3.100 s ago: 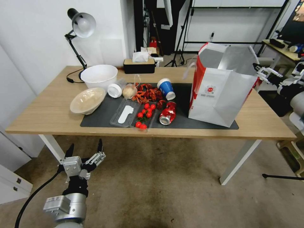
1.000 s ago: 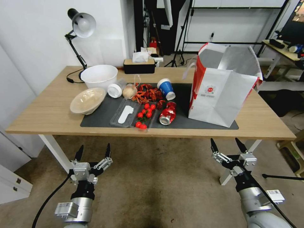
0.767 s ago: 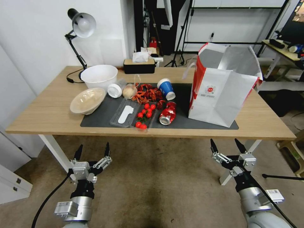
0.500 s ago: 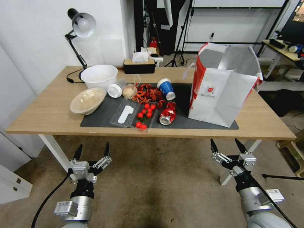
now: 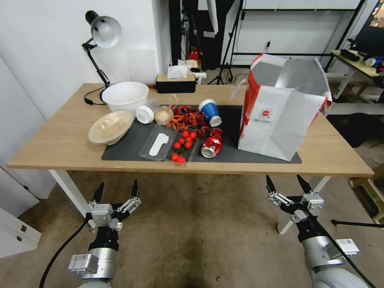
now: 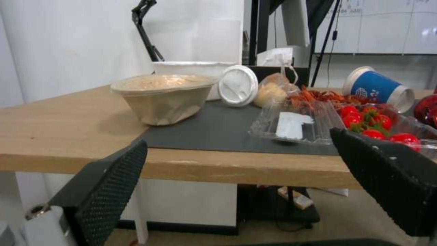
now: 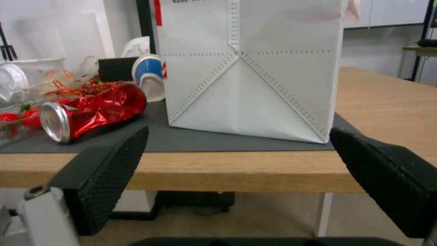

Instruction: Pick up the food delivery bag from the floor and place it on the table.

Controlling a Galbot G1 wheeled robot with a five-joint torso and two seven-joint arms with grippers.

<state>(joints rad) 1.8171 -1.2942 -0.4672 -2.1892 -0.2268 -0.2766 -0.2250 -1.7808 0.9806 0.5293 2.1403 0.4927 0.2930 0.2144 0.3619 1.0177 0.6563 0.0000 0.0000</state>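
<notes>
The red-and-white food delivery bag (image 5: 280, 108) stands upright and open on the right end of the dark mat on the light-wood table (image 5: 56, 140). Its white side panel (image 7: 250, 78) faces the right wrist camera. My left gripper (image 5: 116, 191) hangs open below the table's front edge on the left, over the floor (image 5: 200, 232). On the right, my right gripper (image 5: 286, 185) is held open in the same way, below and in front of the bag. Neither gripper holds anything.
On the mat lie a crushed red can (image 5: 212, 143), cherry tomatoes (image 5: 183, 144) in a clear tray, a blue paper cup (image 5: 210, 112) and crayfish shells; two bowls (image 5: 112, 126) stand at the mat's left end. A desk lamp (image 5: 100, 32) and a tissue box (image 5: 176, 82) stand at the back.
About three seconds ago the right gripper was up beside the bag; it has since come down below the table edge. The left gripper came down slightly. Over the last second nothing moved.
</notes>
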